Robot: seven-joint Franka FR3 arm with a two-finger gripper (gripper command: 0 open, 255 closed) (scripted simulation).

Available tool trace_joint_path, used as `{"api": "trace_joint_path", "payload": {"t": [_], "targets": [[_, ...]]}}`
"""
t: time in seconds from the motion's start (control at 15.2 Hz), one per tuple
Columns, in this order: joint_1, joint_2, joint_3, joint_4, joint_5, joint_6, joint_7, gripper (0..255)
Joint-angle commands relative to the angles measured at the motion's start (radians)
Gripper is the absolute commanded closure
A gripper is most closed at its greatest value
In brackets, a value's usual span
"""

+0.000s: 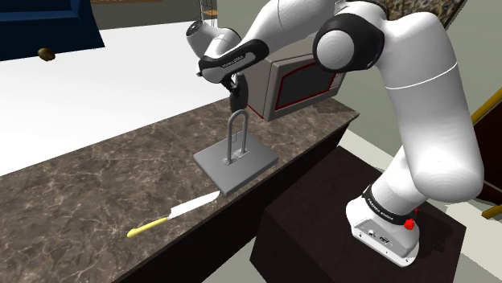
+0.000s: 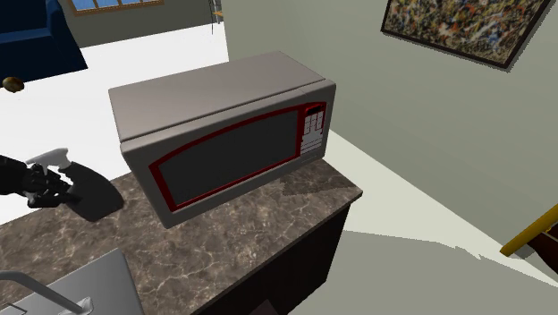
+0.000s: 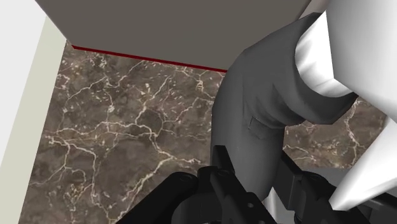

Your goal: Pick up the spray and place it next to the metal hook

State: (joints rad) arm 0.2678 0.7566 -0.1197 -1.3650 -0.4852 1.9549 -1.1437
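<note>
Shoulder view: lettering on the arm's wrist link, too small to read. Gripper (image 1: 236, 98) hangs behind the metal hook (image 1: 236, 133), which stands on a grey base plate (image 1: 245, 170). Yellow-handled knife (image 1: 178, 213) lies nearer, left. Dark marbled counter (image 1: 80, 189).

Second exterior view: claw clamped on a pale spray bottle (image 2: 49, 164), held off the counter left of the red-trimmed microwave (image 2: 224, 134). Keypad label unreadable. Painting (image 2: 456, 27) far right.

Wrist view: grey bottle body clasped between the fingers.
</note>
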Motion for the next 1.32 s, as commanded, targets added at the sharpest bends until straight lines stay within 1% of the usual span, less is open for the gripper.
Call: {"api": "trace_joint_path", "payload": {"t": [0.0, 0.92, 1.25], "targets": [[0.0, 0.012, 0.0, -0.006, -0.002, 0.016, 0.009, 255], [-0.004, 0.134, -0.004, 0.005, -0.013, 0.115, 0.064, 255], [-0.004, 0.134, -0.004, 0.005, -0.013, 0.115, 0.064, 255]]}}
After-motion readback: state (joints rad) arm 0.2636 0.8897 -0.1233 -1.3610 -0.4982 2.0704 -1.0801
